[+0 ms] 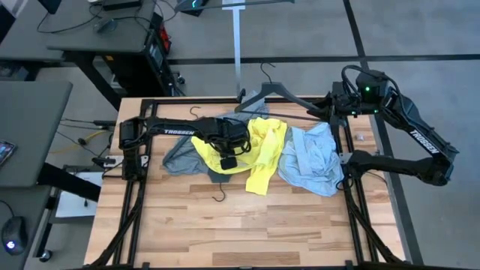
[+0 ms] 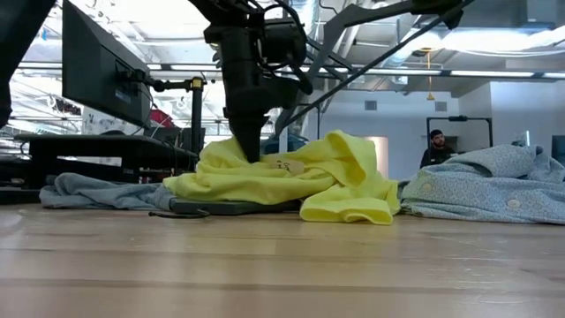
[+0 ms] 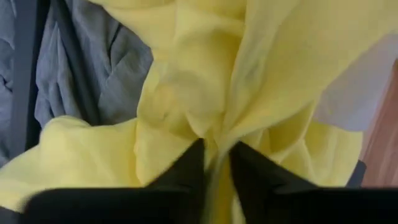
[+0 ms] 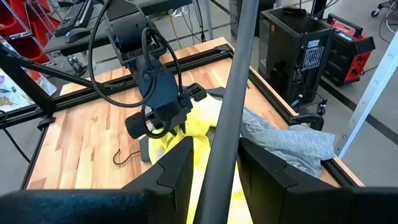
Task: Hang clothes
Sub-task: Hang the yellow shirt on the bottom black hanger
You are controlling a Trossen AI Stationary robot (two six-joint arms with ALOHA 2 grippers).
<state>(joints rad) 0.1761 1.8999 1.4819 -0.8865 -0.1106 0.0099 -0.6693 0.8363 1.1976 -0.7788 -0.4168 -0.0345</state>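
Early stage: left gripper (image 3: 214, 165) pinched on yellow T-shirt (image 1: 259, 150); right gripper (image 4: 214, 165) clamping hanger (image 1: 274, 94); nothing hung, all three garments on table (image 1: 225, 225).

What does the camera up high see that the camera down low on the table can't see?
Only the high view shows the right gripper shut on a black hanger at the table's far edge, and a spare hanger hook. Only the low view shows a person in the room behind. Both show the left gripper shut on the yellow T-shirt, the grey T-shirt and the light-blue shirt.
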